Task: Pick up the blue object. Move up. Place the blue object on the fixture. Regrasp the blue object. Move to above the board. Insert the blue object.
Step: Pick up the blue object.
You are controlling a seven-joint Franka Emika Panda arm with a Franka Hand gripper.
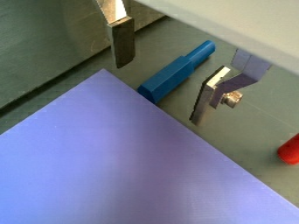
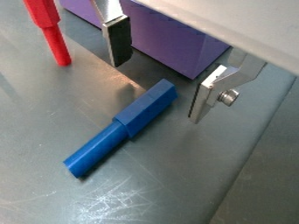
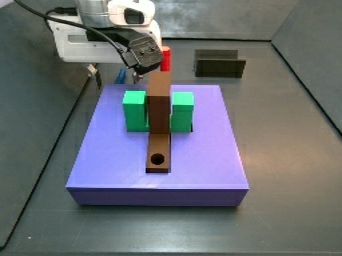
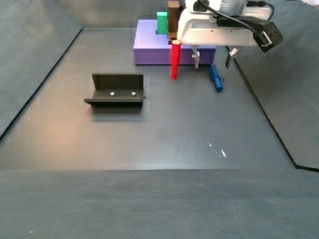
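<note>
1. At the far left of a side view, the fixture (image 4: 115,91) is seen standing alone on the dark floor (image 4: 149,140), well apart from everything else
2. Further right, the board (image 4: 149,49) is seen at the back, with the red peg (image 4: 176,62) standing upright just in front of it
3. The blue object (image 4: 215,76) is found lying flat on the floor to the right of the red peg, near the board's edge
4. The gripper (image 4: 214,56) is held low over the blue object; in a wrist view the fingers (image 2: 115,41) are seen spread apart on either side of it, the gripper (image 2: 162,74) empty and nothing clamped
5. On the board (image 3: 160,150) a green block (image 3: 135,110) and a long brown bar (image 3: 159,125) with a round hole are carried
</note>
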